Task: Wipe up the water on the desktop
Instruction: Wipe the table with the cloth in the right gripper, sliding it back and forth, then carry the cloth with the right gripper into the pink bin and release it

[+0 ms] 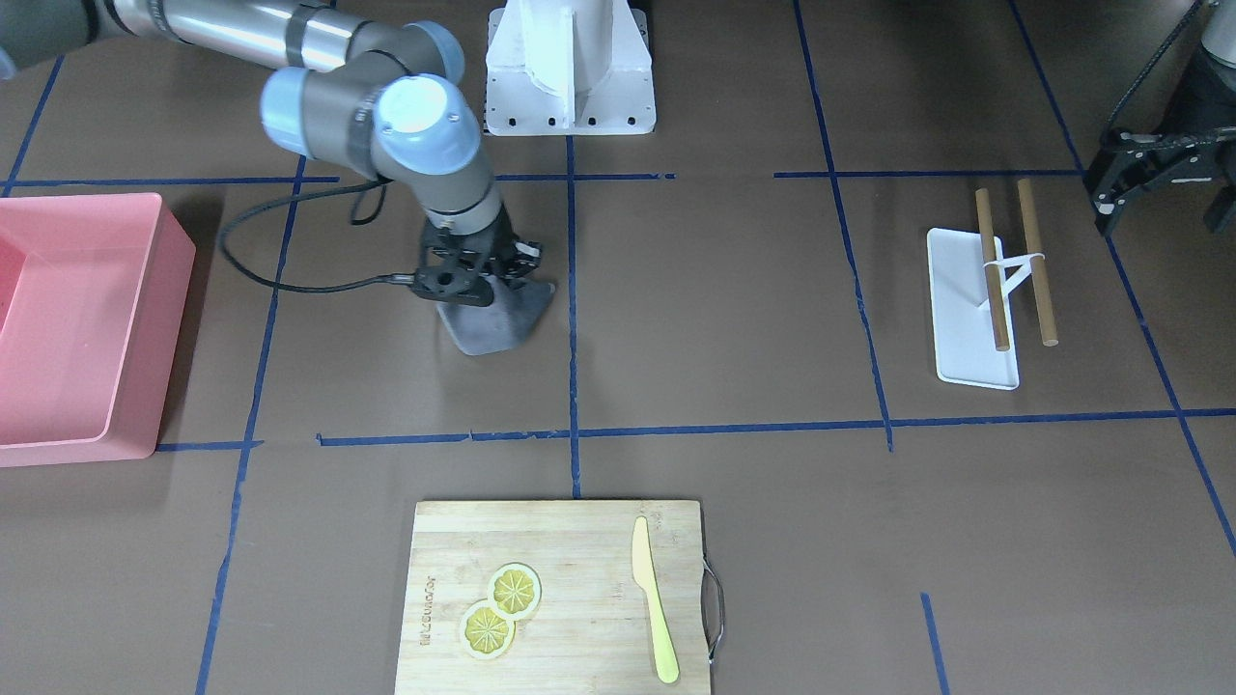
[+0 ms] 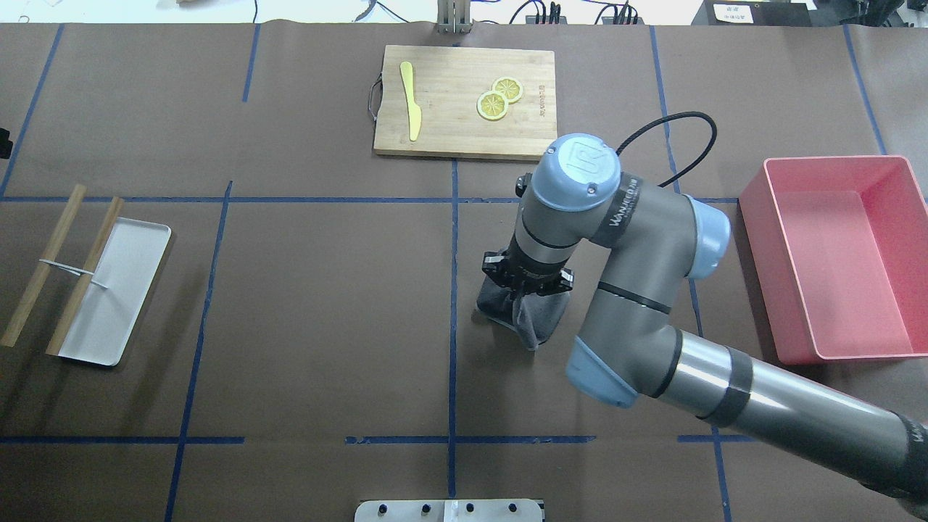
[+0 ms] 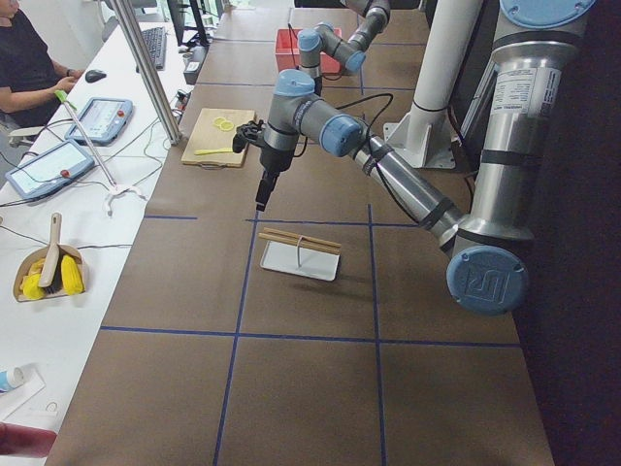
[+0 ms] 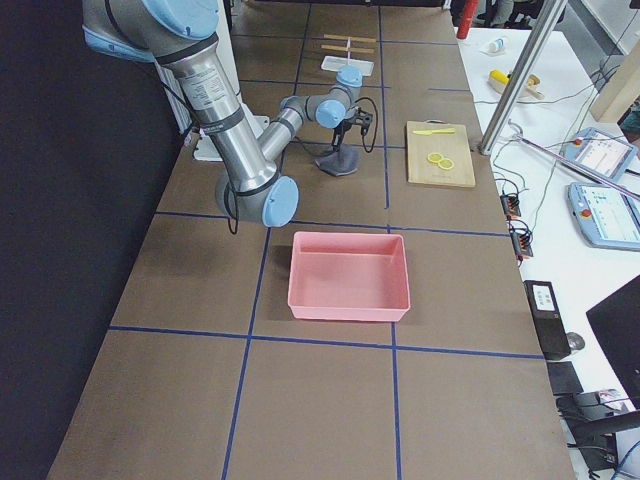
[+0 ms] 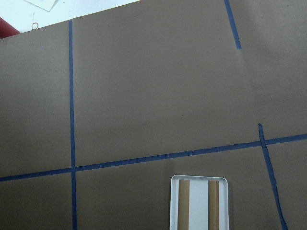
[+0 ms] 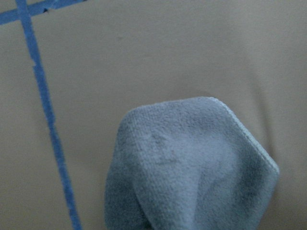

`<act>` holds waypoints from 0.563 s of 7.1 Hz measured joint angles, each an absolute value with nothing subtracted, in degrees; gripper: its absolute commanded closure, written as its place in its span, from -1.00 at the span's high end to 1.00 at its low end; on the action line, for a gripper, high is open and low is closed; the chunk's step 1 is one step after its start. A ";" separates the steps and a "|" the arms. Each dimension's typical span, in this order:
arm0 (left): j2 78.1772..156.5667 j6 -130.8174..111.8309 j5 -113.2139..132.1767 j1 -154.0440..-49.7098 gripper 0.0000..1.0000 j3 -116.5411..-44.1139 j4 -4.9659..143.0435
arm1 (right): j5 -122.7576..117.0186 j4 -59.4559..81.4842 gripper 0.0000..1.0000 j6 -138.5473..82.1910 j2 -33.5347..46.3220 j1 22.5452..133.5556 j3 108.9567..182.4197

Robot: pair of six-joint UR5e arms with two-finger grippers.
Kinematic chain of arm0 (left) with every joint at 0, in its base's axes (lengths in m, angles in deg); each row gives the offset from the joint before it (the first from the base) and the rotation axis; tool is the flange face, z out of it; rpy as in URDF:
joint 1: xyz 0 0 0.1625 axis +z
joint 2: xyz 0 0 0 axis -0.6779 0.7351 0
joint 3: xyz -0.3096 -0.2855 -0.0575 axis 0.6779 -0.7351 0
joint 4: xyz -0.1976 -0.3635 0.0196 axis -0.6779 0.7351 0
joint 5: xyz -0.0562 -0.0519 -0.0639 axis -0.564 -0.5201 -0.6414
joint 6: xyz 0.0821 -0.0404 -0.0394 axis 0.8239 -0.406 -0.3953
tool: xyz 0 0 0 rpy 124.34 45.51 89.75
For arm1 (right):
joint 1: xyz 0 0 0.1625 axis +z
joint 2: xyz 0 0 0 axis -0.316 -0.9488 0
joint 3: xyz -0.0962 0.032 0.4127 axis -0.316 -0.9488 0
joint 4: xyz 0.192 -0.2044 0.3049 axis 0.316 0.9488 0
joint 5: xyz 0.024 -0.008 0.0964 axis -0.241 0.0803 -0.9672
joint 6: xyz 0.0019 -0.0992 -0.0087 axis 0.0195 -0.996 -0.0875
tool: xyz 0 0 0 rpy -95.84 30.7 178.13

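The dark-brown desktop (image 1: 724, 290) is marked into rectangles by blue tape; I see no water on it. My right gripper (image 1: 478, 290) points down near the table's middle. It is shut on a grey cloth (image 1: 492, 328) whose lower end rests on the desktop, just beside a blue tape line. The cloth also shows in the overhead view (image 2: 529, 319) and in the right wrist view (image 6: 192, 167). My left gripper (image 1: 1101, 198) hangs above the desktop near the white tray, its fingers wide open and empty.
A pink bin (image 2: 834, 254) stands at my right. A bamboo cutting board (image 2: 464, 101) with two lemon slices and a yellow knife lies at the far edge. A white tray (image 2: 109, 297) with two wooden sticks lies at my left.
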State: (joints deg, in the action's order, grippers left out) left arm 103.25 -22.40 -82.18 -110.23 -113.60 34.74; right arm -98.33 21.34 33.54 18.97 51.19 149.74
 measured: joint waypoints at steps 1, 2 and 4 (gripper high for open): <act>103.18 -22.32 -82.19 -110.34 0.99 -113.55 34.76 | -98.57 21.55 -1.00 29.97 13.17 52.88 154.60; 103.16 -22.29 -82.19 -110.46 0.99 -113.53 34.76 | -99.07 21.75 -1.00 26.92 8.40 54.94 158.55; 103.14 -22.27 -82.15 -110.69 0.99 -113.52 34.70 | -101.93 24.55 -1.00 23.69 1.81 63.38 167.35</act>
